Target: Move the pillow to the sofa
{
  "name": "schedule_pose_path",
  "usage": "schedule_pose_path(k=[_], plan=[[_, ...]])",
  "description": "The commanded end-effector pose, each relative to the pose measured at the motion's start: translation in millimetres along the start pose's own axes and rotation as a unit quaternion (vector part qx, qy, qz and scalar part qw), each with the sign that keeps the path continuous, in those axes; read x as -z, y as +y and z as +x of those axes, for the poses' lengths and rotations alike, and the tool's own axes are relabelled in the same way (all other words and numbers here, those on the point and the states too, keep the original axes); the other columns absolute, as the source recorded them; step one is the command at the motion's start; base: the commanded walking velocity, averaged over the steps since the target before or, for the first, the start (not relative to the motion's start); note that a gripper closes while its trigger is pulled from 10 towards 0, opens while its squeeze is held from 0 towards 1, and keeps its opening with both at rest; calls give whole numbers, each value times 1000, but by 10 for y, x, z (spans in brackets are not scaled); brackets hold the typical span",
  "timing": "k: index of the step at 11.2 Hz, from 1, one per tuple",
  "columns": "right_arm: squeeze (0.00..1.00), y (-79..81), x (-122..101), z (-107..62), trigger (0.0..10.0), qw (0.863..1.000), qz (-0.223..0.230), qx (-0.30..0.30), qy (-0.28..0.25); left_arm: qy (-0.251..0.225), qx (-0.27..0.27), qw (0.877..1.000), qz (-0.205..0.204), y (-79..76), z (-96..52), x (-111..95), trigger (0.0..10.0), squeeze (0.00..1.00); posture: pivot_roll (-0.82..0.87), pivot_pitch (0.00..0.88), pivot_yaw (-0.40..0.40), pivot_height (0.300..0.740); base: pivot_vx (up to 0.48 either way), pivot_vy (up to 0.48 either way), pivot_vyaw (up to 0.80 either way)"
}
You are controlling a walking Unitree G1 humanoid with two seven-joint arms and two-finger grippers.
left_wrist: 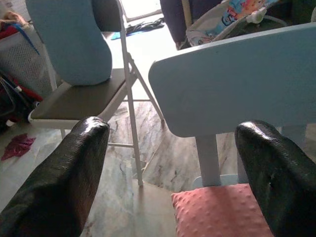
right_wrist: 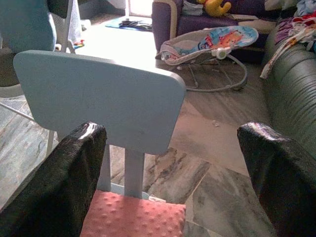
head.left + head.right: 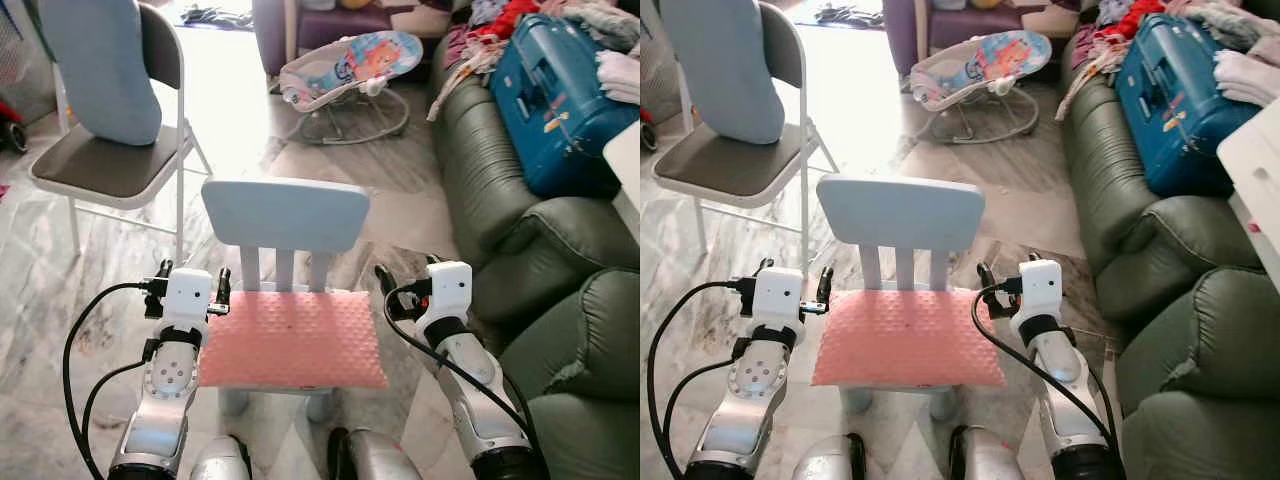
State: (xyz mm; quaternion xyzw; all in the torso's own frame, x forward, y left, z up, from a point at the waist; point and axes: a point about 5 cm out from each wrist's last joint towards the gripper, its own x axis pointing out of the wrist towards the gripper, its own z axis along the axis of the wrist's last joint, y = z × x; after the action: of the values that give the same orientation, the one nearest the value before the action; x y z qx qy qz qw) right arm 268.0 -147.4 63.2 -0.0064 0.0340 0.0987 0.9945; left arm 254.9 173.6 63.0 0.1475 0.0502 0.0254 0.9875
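You are looking at the approach step, before any grasp. At the far left a grey folding metal chair (image 3: 110, 165) is carrying a pale blue cushion (image 3: 100, 65); it is no part of your job. Your left gripper (image 3: 190, 285) is hovering just beside the left edge of the flat pink dimpled pillow (image 3: 292, 340), its two black fingers (image 1: 64, 182) standing wide apart and holding nothing. The pillow is lying on the seat of the small light-blue child's chair (image 3: 285, 215), directly ahead of you. Your right gripper (image 3: 408, 280) is hanging just off the pillow's right edge, also spread wide and empty. Further right, the dark green leather sofa (image 3: 520, 250) is waiting, with a blue suitcase (image 3: 560, 95) and clothes taking up its far end. Next, you probably need to bring both grippers inward onto the pillow's edges, close, lift, then turn right toward the nearer free cushions.
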Motion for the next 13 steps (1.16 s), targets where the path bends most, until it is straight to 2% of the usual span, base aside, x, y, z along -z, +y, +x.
schedule_pose_path(k=[1,10,13], plan=[[0,-9,-31,-10,10000,1000,-4,0,-4,1,1,1000,0,7,-21,0,10000,0,-7,145,-51,740,0,0,0],[0,-4,-9,-40,10000,1000,6,0,4,3,5,1000,4,-18,-24,-8,10000,0,-16,164,-52,585,0,0,0],[0,9,-2,-28,10000,1000,10,-4,6,3,-18,1000,17,22,2,-28,10000,0,-14,163,-53,580,0,0,0]])
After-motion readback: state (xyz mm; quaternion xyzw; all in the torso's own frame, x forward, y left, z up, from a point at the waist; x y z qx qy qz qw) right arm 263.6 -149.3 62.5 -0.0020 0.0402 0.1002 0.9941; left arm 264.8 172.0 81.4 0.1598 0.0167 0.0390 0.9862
